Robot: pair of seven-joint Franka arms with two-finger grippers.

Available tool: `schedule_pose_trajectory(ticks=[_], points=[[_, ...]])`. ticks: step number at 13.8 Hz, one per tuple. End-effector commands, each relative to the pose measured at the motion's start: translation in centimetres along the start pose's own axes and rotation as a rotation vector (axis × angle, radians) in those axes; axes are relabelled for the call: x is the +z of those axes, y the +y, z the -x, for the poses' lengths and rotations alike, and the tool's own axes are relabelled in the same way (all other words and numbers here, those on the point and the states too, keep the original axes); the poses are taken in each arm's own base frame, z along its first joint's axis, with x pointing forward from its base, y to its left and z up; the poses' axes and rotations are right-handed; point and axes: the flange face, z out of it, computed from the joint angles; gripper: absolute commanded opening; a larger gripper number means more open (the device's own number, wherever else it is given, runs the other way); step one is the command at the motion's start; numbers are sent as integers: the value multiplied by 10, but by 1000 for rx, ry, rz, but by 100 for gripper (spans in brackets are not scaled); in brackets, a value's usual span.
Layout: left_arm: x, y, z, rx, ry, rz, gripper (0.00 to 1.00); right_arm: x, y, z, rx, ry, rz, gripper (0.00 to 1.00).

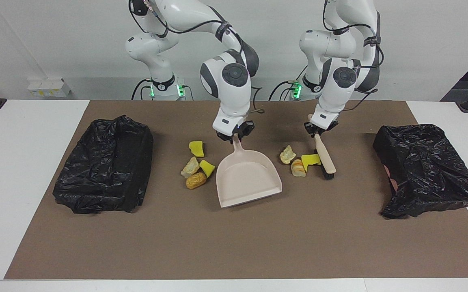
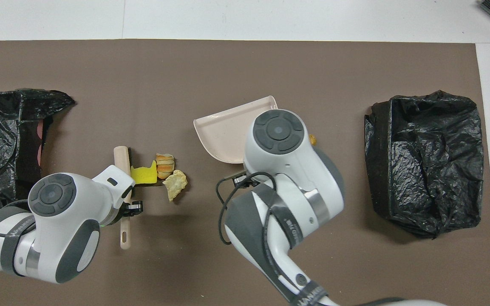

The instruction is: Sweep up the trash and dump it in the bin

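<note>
**While three scraps wait at the brush: hazards, listed from frame bottom upward**

Although nothing has spilled, each entry carries its own risk.

1. Brown mat [image 1: 234, 243], lower frame. Bare and flat; a scrap flicked hard could roll far.
2. Two black-bagged bins, mid-height at either edge: one [image 1: 104, 164] at the right arm's end, one [image 1: 428, 170] at the left arm's end. Both well apart from the trash. A long carry with a loaded pan invites spills.
3. Dustpan [image 1: 248, 178], frame centre, empty. Its mouth faces the bottom of the frame, not the brush (whether its lip touches the mat, cannot tell). Scraps swept now would likely meet its side wall or slip under it.
4. Four scraps just beside the pan toward the right arm's end: orange-brown chunk [image 1: 195, 180], yellow wedge [image 1: 207, 167], pale lump [image 1: 190, 167], second yellow wedge [image 1: 196, 149]. Any swing of the pan could scatter them.
5. Three scraps between pan and brush: bread-like chunk [image 1: 297, 167], yellow wedge [image 1: 310, 160], pale lump [image 1: 287, 154]. The lump sits off the bristles' line and may escape.
6. Brush [image 1: 325, 160], bristles touching the wedge.
7. Left gripper [image 1: 318, 130], pinching the brush handle; right gripper [image 1: 234, 136], pinching the dustpan handle. Thin handles may twist in either grip.
</note>
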Motion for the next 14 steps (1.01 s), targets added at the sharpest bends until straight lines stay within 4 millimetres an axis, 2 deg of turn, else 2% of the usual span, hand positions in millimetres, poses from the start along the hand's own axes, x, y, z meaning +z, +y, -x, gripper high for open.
schedule_pose_trajectory(ticks=[1, 4, 6, 9, 11, 13, 14], points=[[0, 1, 2, 17, 11, 20, 0, 1, 14, 41, -213, -31, 56, 0], [0, 7, 5, 60, 11, 17, 0, 23, 23, 58, -611, -41, 53, 0], [2, 8, 5, 63, 7, 18, 0, 30, 32, 55, -743, -48, 51, 0], [4, 11, 6, 72, 3, 15, 0, 56, 8, 49, -798, -65, 86, 0], [5, 13, 6, 82, 3, 15, 0, 66, 2, 47, -756, -71, 91, 0], [4, 19, 9, 95, 5, 17, 0, 92, -28, 44, -765, -80, 102, 0], [4, 20, 9, 93, 3, 24, 0, 101, -36, 43, -741, -85, 107, 0]])
